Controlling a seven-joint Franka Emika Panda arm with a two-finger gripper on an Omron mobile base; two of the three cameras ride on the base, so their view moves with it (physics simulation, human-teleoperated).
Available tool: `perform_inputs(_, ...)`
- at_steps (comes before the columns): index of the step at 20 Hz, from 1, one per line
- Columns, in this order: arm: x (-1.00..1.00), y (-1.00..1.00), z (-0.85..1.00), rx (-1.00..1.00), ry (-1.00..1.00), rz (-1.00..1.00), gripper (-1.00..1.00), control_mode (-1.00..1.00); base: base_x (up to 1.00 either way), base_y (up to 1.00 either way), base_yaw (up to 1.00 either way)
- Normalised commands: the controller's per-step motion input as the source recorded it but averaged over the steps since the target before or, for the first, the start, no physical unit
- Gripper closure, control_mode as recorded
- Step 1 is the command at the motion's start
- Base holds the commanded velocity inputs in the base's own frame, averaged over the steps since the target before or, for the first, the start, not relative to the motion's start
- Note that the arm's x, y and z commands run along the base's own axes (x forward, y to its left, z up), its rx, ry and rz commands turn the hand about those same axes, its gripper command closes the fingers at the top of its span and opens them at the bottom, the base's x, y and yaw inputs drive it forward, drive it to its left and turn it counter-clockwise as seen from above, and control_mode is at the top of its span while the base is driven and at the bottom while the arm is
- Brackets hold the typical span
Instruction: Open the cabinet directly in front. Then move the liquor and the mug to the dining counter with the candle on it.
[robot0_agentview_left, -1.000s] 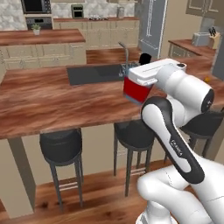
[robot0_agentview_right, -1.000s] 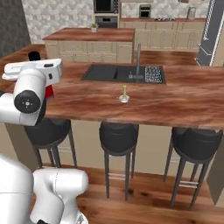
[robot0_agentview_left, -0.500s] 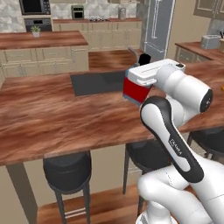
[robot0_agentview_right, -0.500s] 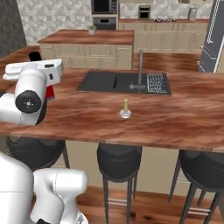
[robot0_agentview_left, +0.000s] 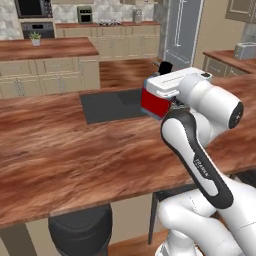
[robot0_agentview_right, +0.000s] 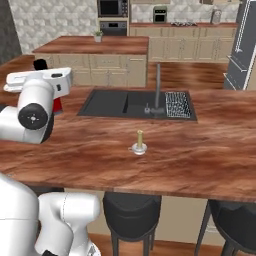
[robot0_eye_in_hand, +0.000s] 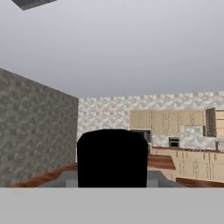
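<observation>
The bottle (robot0_agentview_left: 156, 101) is a squarish thing with a glossy red body and a short neck topped by a round black cap (robot0_agentview_left: 165, 66). It stands upright, neck to the ceiling, held up in the air at the end of the smooth white arm, above the near part of the long counter (robot0_agentview_left: 75, 160) and just this side of the sink (robot0_agentview_left: 107, 105). In the right base view only a strip of its red side (robot0_agentview_right: 58, 104) shows behind the arm's rounded joint. The gripper (robot0_agentview_left: 161, 95) sits partly closed round the bottle, its white hand block lying across the shoulders; the fingers themselves are hidden, so the exact contact is hard to make out. In the hand view the black cap (robot0_eye_in_hand: 113, 157) looms as a dark rounded block right at the camera.

The counter is reddish-brown wood with a strong streaky grain, flat and polished. Set into it is a black rectangular sink with a thin grey faucet (robot0_agentview_right: 158, 90) and a ribbed drain rack (robot0_agentview_right: 178, 104) at its side. The candle (robot0_agentview_right: 139, 142), a short pale-yellow stick on a little round white dish, stands upright on the bare wood in front of the sink, well apart from the bottle.

Since a moment ago the whole room has slid closer: the counter fills more of both base views and the round black stools (robot0_agentview_right: 131, 209) have dropped toward the bottom edge. The bottle sits in the grip just as before.
</observation>
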Motion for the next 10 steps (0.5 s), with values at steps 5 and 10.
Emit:
perform_inputs(5, 0.0, 0.0, 0.0, 0.0, 0.0, 0.0, 1.0, 1.0, 0.53, 0.47, -0.13)
perform_inputs(10, 0.0, 0.0, 0.0, 0.0, 0.0, 0.0, 1.0, 1.0, 0.09, 0.01, -0.01)
